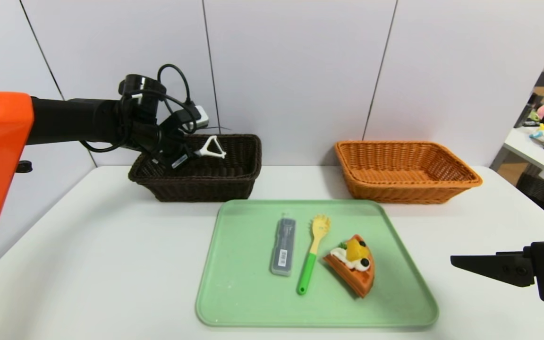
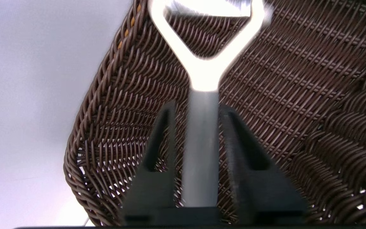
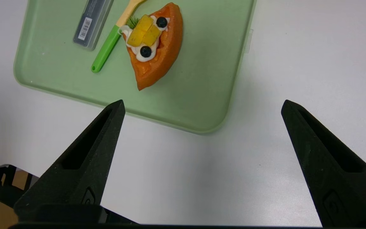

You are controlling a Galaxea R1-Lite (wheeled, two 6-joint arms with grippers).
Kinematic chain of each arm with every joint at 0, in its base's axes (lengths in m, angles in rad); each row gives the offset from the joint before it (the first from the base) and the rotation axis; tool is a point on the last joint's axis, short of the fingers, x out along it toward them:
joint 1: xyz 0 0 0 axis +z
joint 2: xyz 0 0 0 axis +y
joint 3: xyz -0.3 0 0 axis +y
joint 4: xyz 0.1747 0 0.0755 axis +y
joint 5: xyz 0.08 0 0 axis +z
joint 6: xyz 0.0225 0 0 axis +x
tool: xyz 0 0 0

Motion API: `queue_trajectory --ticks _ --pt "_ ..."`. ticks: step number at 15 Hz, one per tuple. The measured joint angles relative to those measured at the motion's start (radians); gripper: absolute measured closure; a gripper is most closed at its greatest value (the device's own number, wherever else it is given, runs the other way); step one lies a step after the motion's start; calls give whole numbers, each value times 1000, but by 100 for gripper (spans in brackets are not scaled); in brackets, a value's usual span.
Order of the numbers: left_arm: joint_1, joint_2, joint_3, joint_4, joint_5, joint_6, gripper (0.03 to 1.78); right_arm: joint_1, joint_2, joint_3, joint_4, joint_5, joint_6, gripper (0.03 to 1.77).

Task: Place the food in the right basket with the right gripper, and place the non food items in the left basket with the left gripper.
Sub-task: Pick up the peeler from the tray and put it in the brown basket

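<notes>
The white peeler (image 1: 211, 148) sits between the fingers (image 2: 160, 149) of my left gripper (image 1: 188, 156), its grey handle running up the slot and its Y-shaped head sticking out past my fingertips, over the inside of the dark brown basket (image 1: 234, 182). In the left wrist view thin gaps show on both sides of the handle, so my fingers are parted around it, and I cannot tell whether I am bearing it. The basket's woven wall is close to the peeler's head on one side only (plenty of room on the other).

On the green tray (image 1: 253, 307), near the table's (image 1: 88, 264) front, lie a grey case (image 1: 283, 246), a green-handled pasta spoon (image 1: 313, 254) and a waffle slice (image 1: 353, 264) with fruit, side by side, spoon just beside waffle. The orange basket (image 1: 442, 186) stands behind the tray's right corner. My right gripper (image 3: 202, 106) hangs spread wide and empty over bare table off the tray's right edge.
</notes>
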Motion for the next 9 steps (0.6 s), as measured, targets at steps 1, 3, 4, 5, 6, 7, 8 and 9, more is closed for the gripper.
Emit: queue_trajectory --ticks 1,3,4,5,6,7,8,9 --pt "0 2 0 1 0 -2 108 0 0 0 0 0 0 10" --pt "0 4 -2 2 0 -6 86 -2 0 0 -1 0 0 10" --pt "0 4 -5 3 0 -9 77 -5 0 0 -1 1 0 10" --pt "0 3 -9 4 0 -27 69 -5 0 0 -1 1 0 10" --pt "0 1 -16 6 0 -61 62 -6 0 -1 -2 1 0 10" --pt "0 -4 -29 19 3 -108 55 -6 0 -3 -1 1 0 10" --pt "0 -12 -56 51 8 -162 50 -6 -1 -5 -1 0 -1 10" --pt "-1 -20 -90 100 14 -214 45 -6 -2 -6 -1 0 -2 10"
